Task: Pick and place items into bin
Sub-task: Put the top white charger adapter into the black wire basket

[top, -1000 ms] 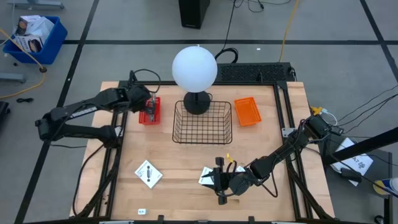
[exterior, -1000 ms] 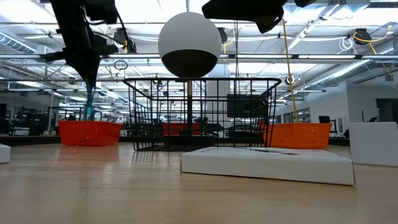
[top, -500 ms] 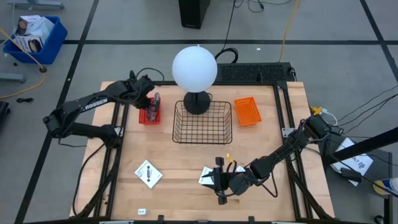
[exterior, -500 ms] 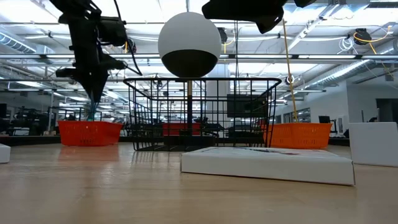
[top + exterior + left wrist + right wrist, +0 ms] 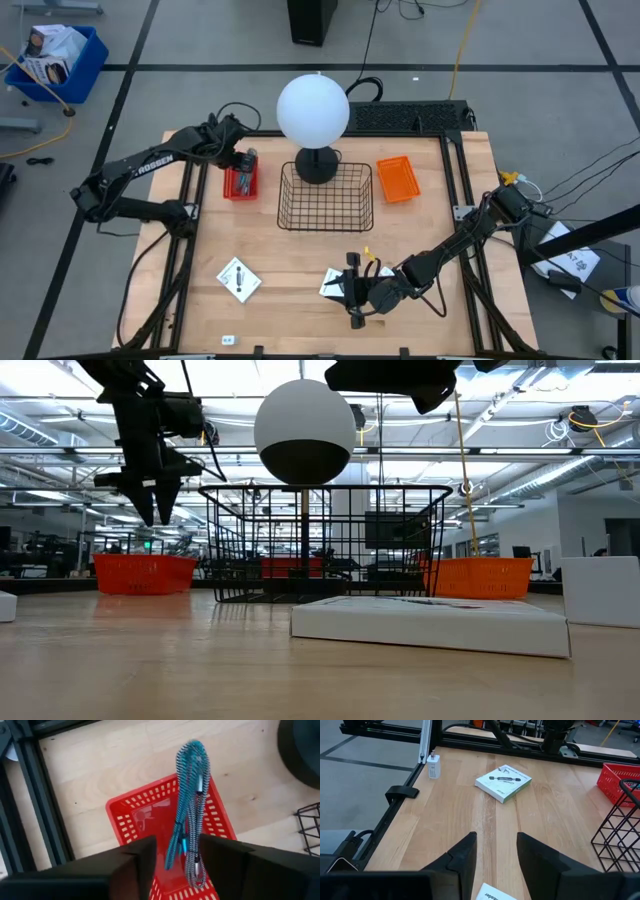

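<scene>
A: The braided blue cable (image 5: 190, 815), coiled up, is lying in the red bin (image 5: 241, 182) at the desk's (image 5: 300, 300) left rear, leaning against its wall.

B: And the left tool (image 5: 177, 857) is hovering right above that bin, fingers apart, gripping nothing.

A: The right tool (image 5: 352, 292) is waiting raised at the front of the desk, fingers parted, above a white flat box (image 5: 336, 284). Another white box (image 5: 239, 279) is sitting well to its left.

B: The wire basket (image 5: 327, 196) is standing mid-desk.

left gripper (image 5: 243, 160): far-left of the desk, raised, fingers apart
right gripper (image 5: 352, 291): near edge, centre, fingers apart
</scene>
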`<action>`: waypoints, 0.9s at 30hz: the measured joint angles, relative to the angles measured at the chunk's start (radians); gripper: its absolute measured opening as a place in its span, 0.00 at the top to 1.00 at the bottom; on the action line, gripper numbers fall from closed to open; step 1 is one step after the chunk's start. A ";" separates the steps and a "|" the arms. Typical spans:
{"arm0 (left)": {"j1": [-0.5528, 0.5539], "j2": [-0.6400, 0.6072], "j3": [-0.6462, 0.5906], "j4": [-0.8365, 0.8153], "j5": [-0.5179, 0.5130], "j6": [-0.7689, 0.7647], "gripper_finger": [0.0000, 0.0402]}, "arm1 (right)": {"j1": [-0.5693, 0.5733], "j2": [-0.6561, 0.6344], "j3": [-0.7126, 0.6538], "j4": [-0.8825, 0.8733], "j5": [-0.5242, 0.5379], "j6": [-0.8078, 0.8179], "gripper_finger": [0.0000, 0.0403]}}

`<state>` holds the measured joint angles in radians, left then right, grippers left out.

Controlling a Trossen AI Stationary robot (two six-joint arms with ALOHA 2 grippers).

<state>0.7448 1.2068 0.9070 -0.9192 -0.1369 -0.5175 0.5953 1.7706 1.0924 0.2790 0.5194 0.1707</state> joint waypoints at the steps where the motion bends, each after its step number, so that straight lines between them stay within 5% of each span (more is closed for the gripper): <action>1: 0.000 0.000 0.000 0.000 -0.001 -0.002 0.55 | 0.000 0.000 0.000 0.000 0.000 0.000 0.68; 7: -0.012 0.000 0.000 -0.020 0.053 0.044 0.39 | 0.000 0.000 0.000 0.000 0.000 0.000 0.67; 15: -0.104 -0.062 -0.001 -0.019 0.065 0.061 0.37 | 0.000 0.000 0.000 0.000 0.000 0.000 0.67; 27: -0.479 -0.215 -0.001 0.011 -0.082 -0.109 0.36 | 0.005 0.000 0.000 -0.005 -0.001 -0.003 0.67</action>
<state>0.2658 0.9916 0.9062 -0.9077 -0.2190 -0.6263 0.6000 1.7706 1.0924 0.2736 0.5179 0.1680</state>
